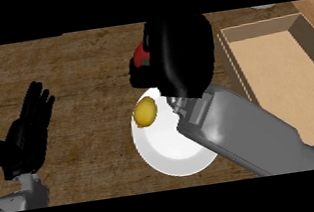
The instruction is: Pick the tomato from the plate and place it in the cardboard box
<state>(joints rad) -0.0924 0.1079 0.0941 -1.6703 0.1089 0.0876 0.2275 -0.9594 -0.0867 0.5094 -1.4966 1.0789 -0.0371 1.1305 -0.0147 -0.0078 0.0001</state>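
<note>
The right hand (175, 55) curls around the red tomato (140, 55), which shows at its left edge, above the white plate (174, 151) and left of the cardboard box (283, 80), while the left hand (29, 131) rests open.

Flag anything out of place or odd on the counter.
Nothing stands out. The box sits upright and undamaged, the yellow fruit lies on the plate, and the right hand holds the tomato.

Dim, even light overall; white plate (168, 152) is the brightest patch, black right hand (175, 55) shows no detail, counter (81, 78) shadows faint.
</note>
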